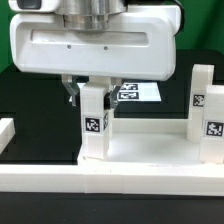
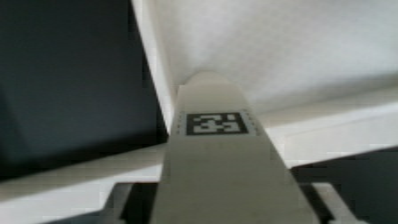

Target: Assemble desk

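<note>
The white desk top (image 1: 150,152) lies flat with its rim up. Two square white legs stand on its right side, one behind (image 1: 201,92) and one in front (image 1: 212,130), each with a black-and-white tag. My gripper (image 1: 92,97) is shut on the upper part of a third tagged leg (image 1: 94,128). It holds the leg upright, with the leg's lower end at the top's near corner on the exterior view's left. In the wrist view the held leg (image 2: 222,150) runs out from between my fingers (image 2: 139,203) toward the desk top (image 2: 302,60).
The marker board (image 1: 138,92) lies on the black table behind the desk top. A long white border rail (image 1: 110,192) runs along the front, and another rail (image 1: 6,132) sits at the exterior view's left.
</note>
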Robot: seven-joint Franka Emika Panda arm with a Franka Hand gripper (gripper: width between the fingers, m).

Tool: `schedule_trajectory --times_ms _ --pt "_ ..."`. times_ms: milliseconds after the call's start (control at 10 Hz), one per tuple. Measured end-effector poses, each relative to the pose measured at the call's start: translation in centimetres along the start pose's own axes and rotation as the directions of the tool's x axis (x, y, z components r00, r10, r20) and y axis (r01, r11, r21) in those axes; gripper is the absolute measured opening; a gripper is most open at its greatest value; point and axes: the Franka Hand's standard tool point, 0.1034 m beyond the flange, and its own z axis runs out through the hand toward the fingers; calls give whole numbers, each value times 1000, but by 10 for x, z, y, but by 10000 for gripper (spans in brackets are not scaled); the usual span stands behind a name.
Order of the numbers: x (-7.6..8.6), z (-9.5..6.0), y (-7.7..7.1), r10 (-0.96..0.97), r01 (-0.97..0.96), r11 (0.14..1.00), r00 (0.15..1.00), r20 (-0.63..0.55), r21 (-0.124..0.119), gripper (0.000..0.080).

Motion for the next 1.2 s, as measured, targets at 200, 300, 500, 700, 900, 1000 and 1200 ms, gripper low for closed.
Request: schedule_trajectory --times_ms 200,300,500,700,900,1000,1200 --pt "0 1 0 212 -212 977 977 3 5 288" --pt "0 2 -1 337 -337 942 942 5 11 288" --pt "0 3 0 525 -525 851 851 13 16 288" --pt "0 5 -1 693 -694 720 720 17 14 288" --pt "0 5 -1 798 -798 603 603 22 10 289" --pt "1 5 0 867 -868 497 497 27 9 289" --pt "1 5 0 916 -917 399 399 29 7 289"
